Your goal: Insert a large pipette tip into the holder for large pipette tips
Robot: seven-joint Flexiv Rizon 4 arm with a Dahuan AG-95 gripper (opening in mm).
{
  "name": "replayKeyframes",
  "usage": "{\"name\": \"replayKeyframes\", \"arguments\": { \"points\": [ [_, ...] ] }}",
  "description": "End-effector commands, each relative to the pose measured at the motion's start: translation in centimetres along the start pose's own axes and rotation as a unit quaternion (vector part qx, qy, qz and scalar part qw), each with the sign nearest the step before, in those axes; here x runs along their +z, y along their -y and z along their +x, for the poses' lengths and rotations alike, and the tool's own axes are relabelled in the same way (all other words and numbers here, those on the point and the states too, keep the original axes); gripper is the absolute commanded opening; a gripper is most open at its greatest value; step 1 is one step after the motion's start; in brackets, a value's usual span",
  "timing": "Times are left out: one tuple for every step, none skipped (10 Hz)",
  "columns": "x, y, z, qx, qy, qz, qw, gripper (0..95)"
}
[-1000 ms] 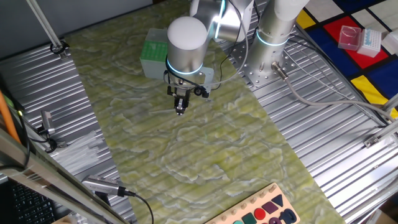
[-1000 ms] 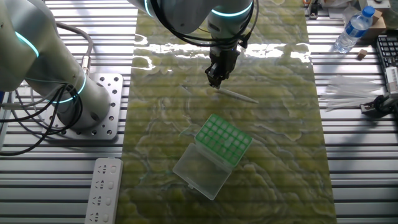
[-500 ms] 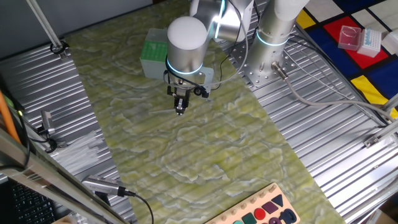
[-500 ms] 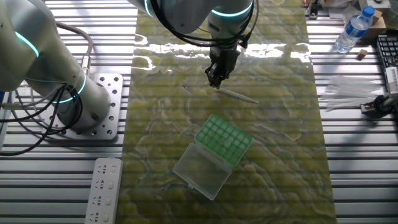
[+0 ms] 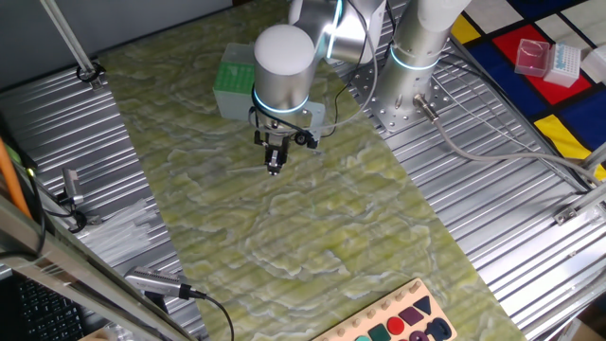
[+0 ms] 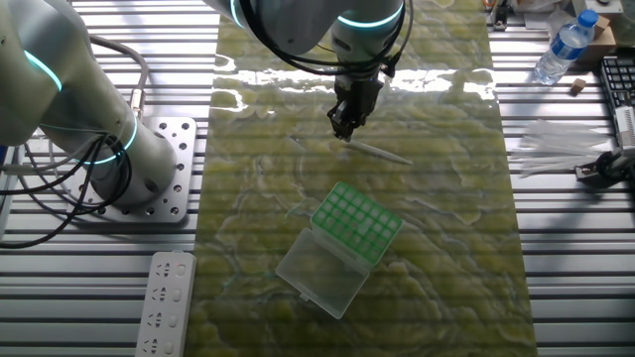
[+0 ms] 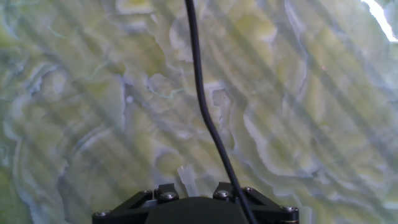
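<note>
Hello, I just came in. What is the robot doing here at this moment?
The single arm has its gripper above the green marbled mat, at one end of the large pipette tip, which lies flat there. In the hand view a clear piece shows between the fingers, but the gripper is open and not gripping it. The holder for large pipette tips waits nearby, lid open.

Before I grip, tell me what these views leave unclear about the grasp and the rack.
- Jaws' contact with the large pipette tip: too small in both fixed views; the hand view shows only the tip's end at the gripper.
- Fingertips: just in sight at the hand view's bottom edge.
- Holder for large pipette tips: mostly hidden behind the arm in one fixed view; which holes are filled is too small to tell.
</note>
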State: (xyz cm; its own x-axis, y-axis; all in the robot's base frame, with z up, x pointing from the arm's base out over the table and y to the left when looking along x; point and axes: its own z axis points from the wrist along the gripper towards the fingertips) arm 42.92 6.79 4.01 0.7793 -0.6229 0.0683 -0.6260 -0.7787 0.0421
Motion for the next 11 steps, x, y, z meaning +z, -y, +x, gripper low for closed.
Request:
{"name": "replayKeyframes", "arguments": {
  "points": [
    [-0.05,0.01,-0.02,-0.001,0.000,0.000,1.0000,38.0],
    [-0.05,0.01,-0.02,0.001,0.000,0.000,1.0000,38.0],
    [-0.05,0.01,-0.02,0.009,-0.001,-0.001,1.0000,38.0],
    [-0.08,0.01,-0.02,0.018,-0.001,-0.001,0.9998,38.0],
    [-0.24,0.01,0.01,0.049,-0.004,-0.004,0.9988,19.0],
    [-0.30,0.00,0.02,0.062,-0.005,-0.004,0.9981,19.0],
    [-0.39,0.00,0.03,0.127,-0.009,-0.007,0.9919,19.0],
    [-0.39,0.00,0.03,0.166,-0.008,-0.006,0.9860,19.0],
    [-0.39,0.00,0.03,0.197,-0.008,-0.006,0.9804,19.0],
    [-0.37,0.00,0.02,0.202,-0.008,-0.005,0.9794,19.0],
    [-0.37,0.00,0.02,0.198,-0.008,-0.005,0.9802,19.0]
  ]
}}
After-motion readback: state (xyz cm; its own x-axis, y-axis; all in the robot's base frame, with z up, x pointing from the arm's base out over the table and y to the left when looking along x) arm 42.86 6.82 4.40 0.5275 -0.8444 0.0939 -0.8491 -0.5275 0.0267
